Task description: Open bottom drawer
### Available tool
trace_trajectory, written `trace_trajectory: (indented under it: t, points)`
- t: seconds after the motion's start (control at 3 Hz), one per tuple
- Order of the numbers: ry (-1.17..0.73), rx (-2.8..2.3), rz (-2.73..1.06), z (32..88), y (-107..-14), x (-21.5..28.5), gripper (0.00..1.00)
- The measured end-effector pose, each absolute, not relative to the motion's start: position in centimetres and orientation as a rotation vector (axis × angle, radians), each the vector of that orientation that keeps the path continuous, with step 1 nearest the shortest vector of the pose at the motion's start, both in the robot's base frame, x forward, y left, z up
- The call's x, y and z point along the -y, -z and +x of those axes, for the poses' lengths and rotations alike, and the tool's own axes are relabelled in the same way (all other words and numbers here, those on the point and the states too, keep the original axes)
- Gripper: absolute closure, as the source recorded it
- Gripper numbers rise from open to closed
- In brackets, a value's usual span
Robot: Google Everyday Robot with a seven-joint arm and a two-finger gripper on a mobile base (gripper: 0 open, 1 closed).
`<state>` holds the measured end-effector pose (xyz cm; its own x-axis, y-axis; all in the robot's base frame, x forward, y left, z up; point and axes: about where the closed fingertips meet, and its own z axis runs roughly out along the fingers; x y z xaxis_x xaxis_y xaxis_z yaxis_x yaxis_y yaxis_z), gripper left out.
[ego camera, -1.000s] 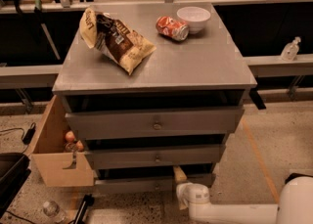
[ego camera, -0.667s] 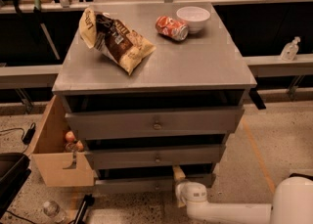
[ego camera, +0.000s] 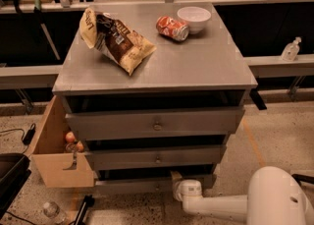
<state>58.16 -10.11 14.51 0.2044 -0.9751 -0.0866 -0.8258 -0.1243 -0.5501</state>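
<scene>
Sitting lowest in the grey cabinet, the bottom drawer is showing only as a narrow grey strip close to the floor, with a dark gap running above it. The gripper is pressing in at the right part of that strip, just under the middle drawer; its jaws are still partly open and closing, so they are not gripping anything yet. The white arm is reaching in from the lower right, low over the speckled floor, and is joining a rounded white body in the corner. The top drawer, the tallest front, is carrying a small knob at its centre, as is the one below it. On the cabinet top a crumpled chip bag is lying at the left, while a red can is lying on its side just beside a white bowl near the back edge. A tan cardboard box is standing against the cabinet's left side, holding a couple of small round orange things. A clear plastic bottle is lying on the floor in front of the box, and a small pump bottle is standing on the ledge at the far right.
</scene>
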Motion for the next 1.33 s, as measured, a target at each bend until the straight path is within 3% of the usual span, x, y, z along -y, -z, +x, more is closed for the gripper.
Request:
trace_trajectory:
  t: [0.33,0.67,1.0,1.33]
  points:
    - [0.396,-1.671,-2.012,58.1,-14.6,10.1,0.7]
    - [0.396,-1.671,-2.012,58.1,-15.0,10.1,0.92]
    - [0.396,-1.671,-2.012,58.1,-15.1,10.1,1.0]
    - [0.353,-1.705,-2.048,55.9,-15.8,10.8,1.0]
